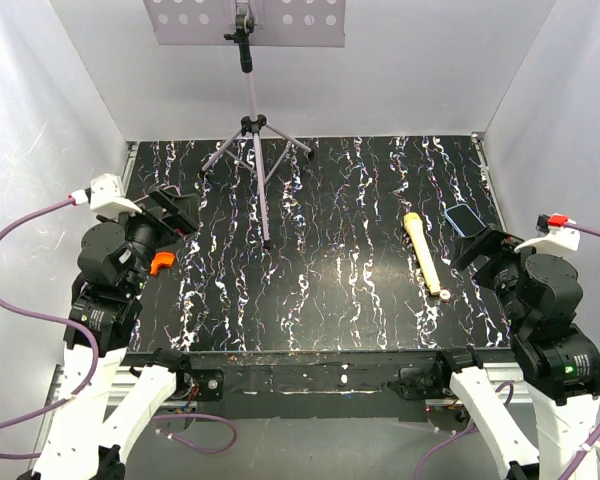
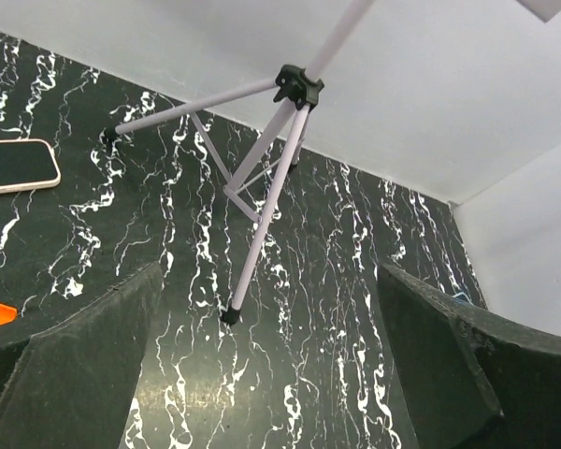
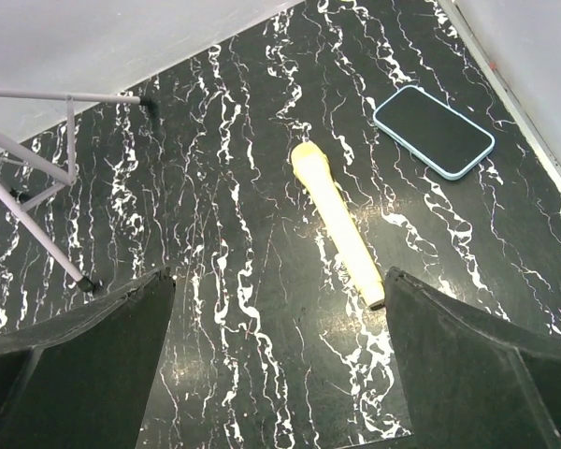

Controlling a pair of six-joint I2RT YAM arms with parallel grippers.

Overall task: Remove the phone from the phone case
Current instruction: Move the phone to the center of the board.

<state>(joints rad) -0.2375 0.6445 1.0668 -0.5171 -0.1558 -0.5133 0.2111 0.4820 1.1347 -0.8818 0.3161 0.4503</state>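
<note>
Black marbled table [image 1: 340, 270]: tripod [image 1: 252, 125], yellow stick [image 1: 423, 253], blue-cased phone [image 1: 464, 218], pink-edged phone [image 2: 15, 166]

Place: robot lab booth | white walls [image 1: 410, 70] | marbled table [image 1: 340, 250] | tripod [image 1: 253, 126]

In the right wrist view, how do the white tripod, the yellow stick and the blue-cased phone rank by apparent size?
1. White metal tripod, largest, though cut by the frame.
2-3. Not clear: the yellow cylindrical stick looks longer, the black phone in its light blue case wider.
</note>
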